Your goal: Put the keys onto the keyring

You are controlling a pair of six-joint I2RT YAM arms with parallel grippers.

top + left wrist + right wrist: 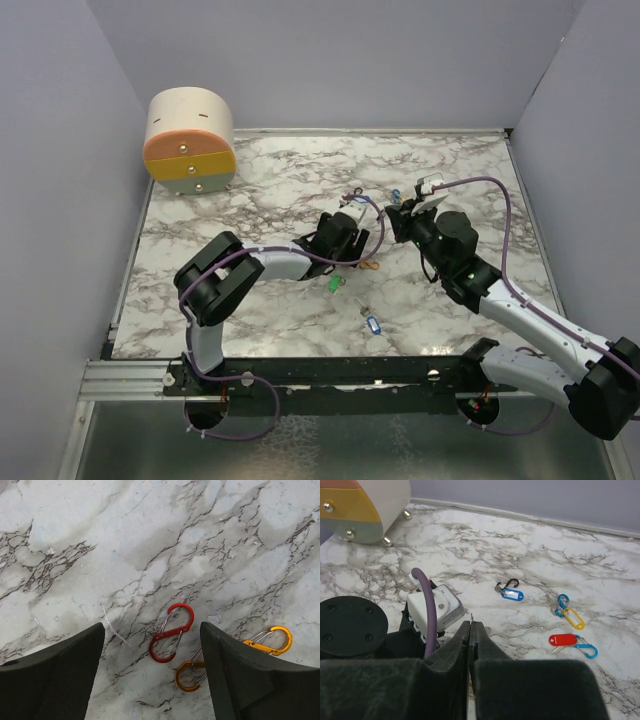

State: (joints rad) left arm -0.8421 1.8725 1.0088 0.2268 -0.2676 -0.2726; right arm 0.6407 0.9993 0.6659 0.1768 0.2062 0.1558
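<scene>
The left arm bends sharply at the elbow and stretches low across the marble table [250,190]. The left gripper [152,628] points down with its fingers spread wide, and a red clip [171,632] lies flat between them, clear of both. The right arm reaches in from the other side. The right gripper [471,627] is next to the left wrist, its fingers pressed together. The keys lie loose on the marble: a blue-tagged key [512,595], a yellow-tagged key [573,618] and a red-tagged key [562,640] beyond it, and a green-tagged key [335,283] nearer the bases
</scene>
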